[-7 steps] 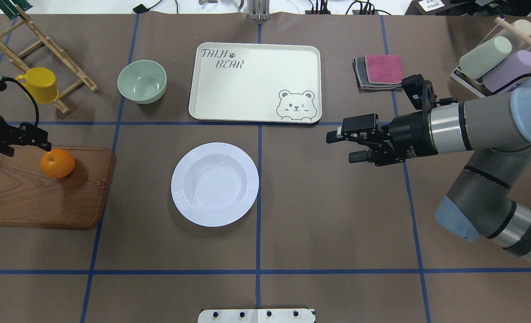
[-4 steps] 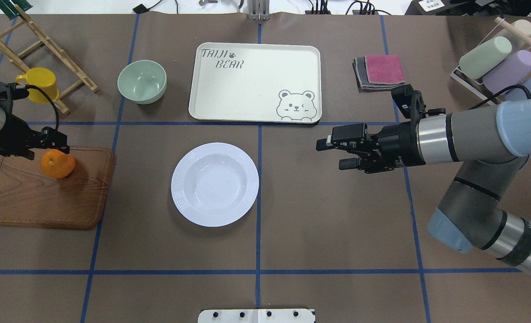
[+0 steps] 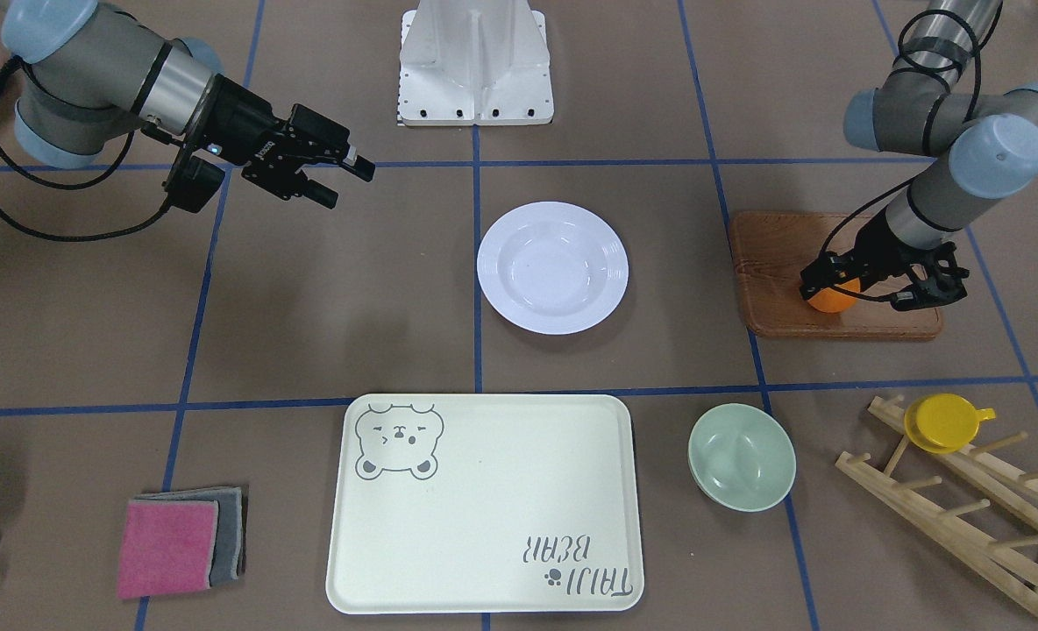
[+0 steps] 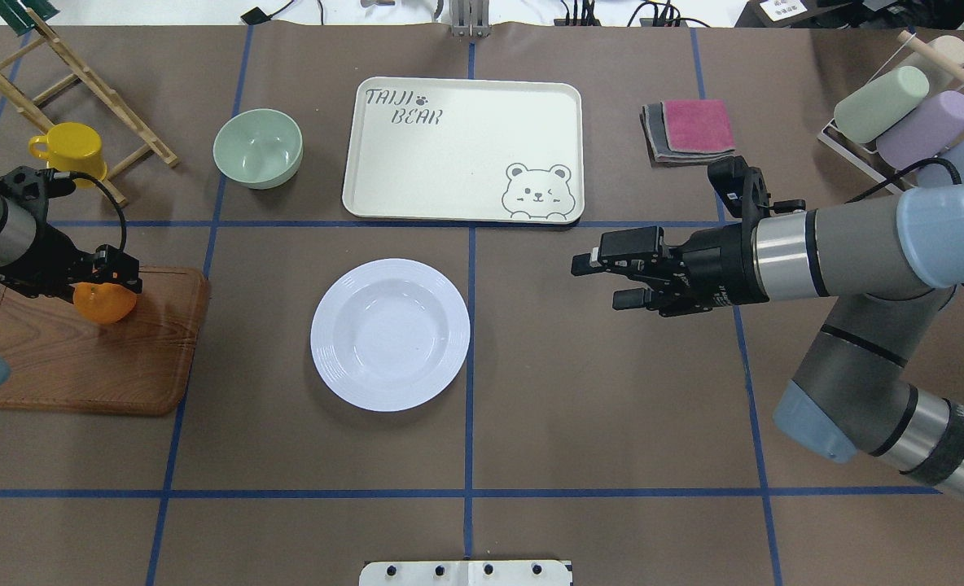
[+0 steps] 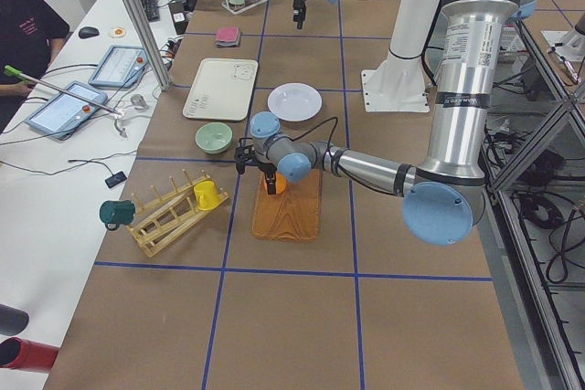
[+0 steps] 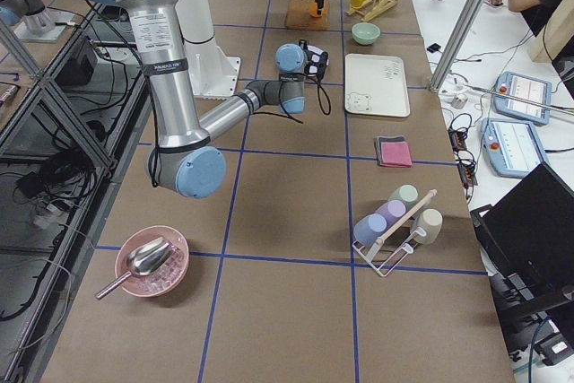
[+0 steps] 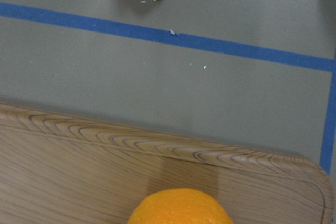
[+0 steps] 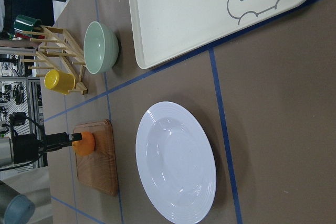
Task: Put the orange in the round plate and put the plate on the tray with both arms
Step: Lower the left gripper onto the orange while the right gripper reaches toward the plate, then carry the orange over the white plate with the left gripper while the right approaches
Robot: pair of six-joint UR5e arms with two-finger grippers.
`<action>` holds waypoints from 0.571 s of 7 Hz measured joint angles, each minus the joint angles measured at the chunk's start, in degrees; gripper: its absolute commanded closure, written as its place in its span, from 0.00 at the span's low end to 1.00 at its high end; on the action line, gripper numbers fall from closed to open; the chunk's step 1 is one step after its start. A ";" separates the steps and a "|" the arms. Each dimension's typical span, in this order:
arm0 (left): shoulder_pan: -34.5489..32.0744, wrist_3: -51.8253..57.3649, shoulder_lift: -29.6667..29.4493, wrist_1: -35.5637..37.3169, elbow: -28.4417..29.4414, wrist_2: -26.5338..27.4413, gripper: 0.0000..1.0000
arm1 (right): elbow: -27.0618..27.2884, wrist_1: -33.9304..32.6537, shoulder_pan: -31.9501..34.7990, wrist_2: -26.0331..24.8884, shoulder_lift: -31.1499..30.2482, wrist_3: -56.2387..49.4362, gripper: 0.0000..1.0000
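The orange (image 4: 106, 305) sits near the middle of the far edge of a brown wooden board (image 4: 83, 366). My left gripper (image 4: 116, 275) hangs open just over the orange's top, its fingers (image 3: 824, 276) spread to either side; I cannot tell whether they touch the fruit. The left wrist view shows the orange (image 7: 179, 207) at its bottom edge. The white round plate (image 4: 390, 334) stands empty mid-table. Behind it lies the cream tray (image 4: 466, 138), also empty. My right gripper (image 4: 604, 282) hovers open to the right of the plate, pointing at it and holding nothing.
A pale-green bowl (image 4: 257, 148) stands left of the tray. A yellow cup (image 4: 68, 153) hangs on a wooden rack (image 4: 83, 89) at the far left. Folded cloths (image 4: 690, 130) lie right of the tray, and a rack of pastel cups (image 4: 897, 114) stands at the far right.
My left gripper has moved right and down onto the orange, now covering its top. My right gripper has slid a little left toward the plate. The orange and plate have not moved.
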 measured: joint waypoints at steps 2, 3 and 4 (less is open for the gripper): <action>0.98 -1.66 -1.27 0.52 -0.33 -0.22 0.26 | -0.36 0.10 -0.92 -0.82 0.39 -0.44 0.00; 1.07 -2.04 -3.01 2.22 -0.72 -0.54 0.28 | -1.05 0.62 -2.51 -3.66 1.54 -0.57 0.00; 1.12 -2.78 -5.76 5.98 -1.72 -0.78 0.27 | -2.43 2.52 -4.83 -8.10 3.12 -0.62 0.00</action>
